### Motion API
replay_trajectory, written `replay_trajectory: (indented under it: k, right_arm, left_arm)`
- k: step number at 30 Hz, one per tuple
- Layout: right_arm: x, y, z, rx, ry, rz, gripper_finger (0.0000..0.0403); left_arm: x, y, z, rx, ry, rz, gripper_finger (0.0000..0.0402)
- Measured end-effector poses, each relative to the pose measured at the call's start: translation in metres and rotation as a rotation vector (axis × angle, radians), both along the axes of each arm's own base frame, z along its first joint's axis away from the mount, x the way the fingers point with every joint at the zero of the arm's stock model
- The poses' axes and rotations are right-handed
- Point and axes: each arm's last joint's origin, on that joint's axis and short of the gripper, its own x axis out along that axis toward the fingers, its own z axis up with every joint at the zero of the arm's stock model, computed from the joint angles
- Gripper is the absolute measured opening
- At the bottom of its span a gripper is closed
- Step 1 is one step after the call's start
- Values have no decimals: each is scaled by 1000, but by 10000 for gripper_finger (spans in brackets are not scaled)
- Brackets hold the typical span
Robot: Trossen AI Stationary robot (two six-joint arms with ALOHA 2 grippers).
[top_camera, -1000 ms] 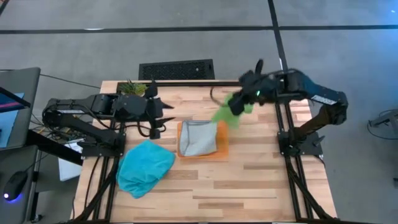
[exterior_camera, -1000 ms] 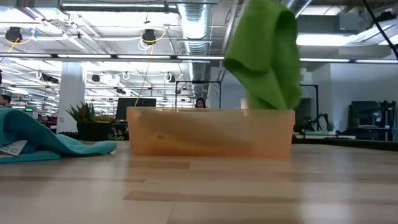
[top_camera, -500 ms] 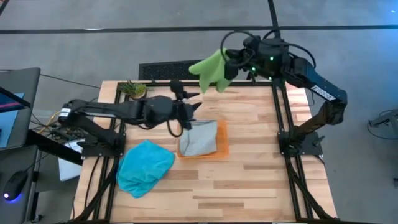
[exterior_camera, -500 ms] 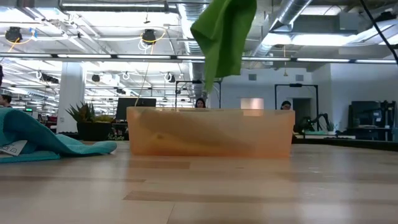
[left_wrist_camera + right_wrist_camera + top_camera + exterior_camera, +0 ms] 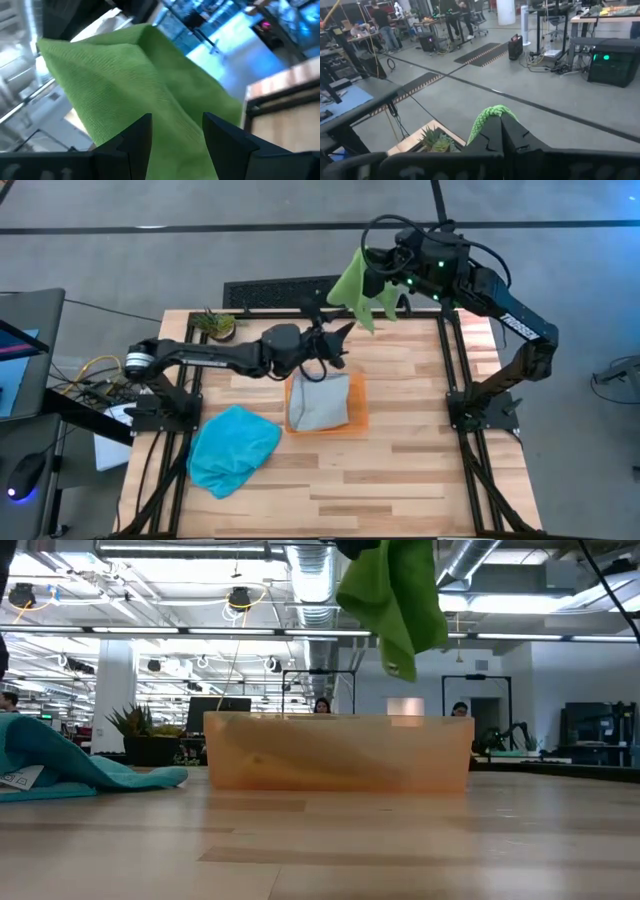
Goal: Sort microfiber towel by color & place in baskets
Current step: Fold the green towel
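2 grippers meet at 12 o'clock: right gripper [image 5: 372, 272] clamps the green towel [image 5: 356, 286] aloft, left gripper [image 5: 342, 338] spread beneath. Looks like a handoff; next, left closes on it, away from the orange tray [image 5: 358, 412].

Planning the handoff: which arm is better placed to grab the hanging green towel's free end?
Left. Its open left gripper points at the green towel hanging from the shut right gripper, which is already holding it.

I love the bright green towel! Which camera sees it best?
The high view: the whole green towel hangs from the right gripper above the table's far edge, with the left gripper open near it. The left wrist view shows it close but cropped, the low view only its hanging part, and the right wrist view just a pinched bit.
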Motion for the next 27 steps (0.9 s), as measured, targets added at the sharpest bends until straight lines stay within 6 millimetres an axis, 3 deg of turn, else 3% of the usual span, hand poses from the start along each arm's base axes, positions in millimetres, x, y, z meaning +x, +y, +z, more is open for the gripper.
replay_trajectory:
  k: [7, 27]
  right_arm:
    - [0, 0, 0, -14, 15, 0, 1]
    - [-1, -4, 0, -20, 17, -13, 2]
  left_arm:
    - [15, 11, -10, 12, -123, 7, 167]
    - [12, 54, -16, -82, -216, 110, 167]
